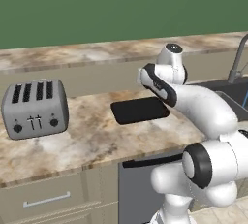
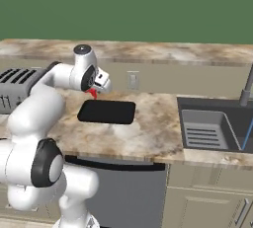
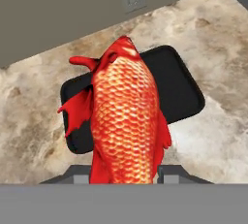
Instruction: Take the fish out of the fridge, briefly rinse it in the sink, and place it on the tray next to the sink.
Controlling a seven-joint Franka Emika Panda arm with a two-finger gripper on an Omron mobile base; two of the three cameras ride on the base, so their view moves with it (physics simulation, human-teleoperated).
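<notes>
Gripper, clamped on the fish, hangs above the tray mid-frame; placing step, next lower and release.

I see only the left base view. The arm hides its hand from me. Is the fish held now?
Observer: Yes. In the hand view the fish hangs between the gripper jaws, which are shut on it.
Operator: Where is it relative to the tray?
Observer: The hand view shows the tray under the fish, which hangs in front of its middle.
Operator: Does the fish touch the tray?
Observer: No. In the right base view the fish is above the tray's back edge, with a gap.
</notes>
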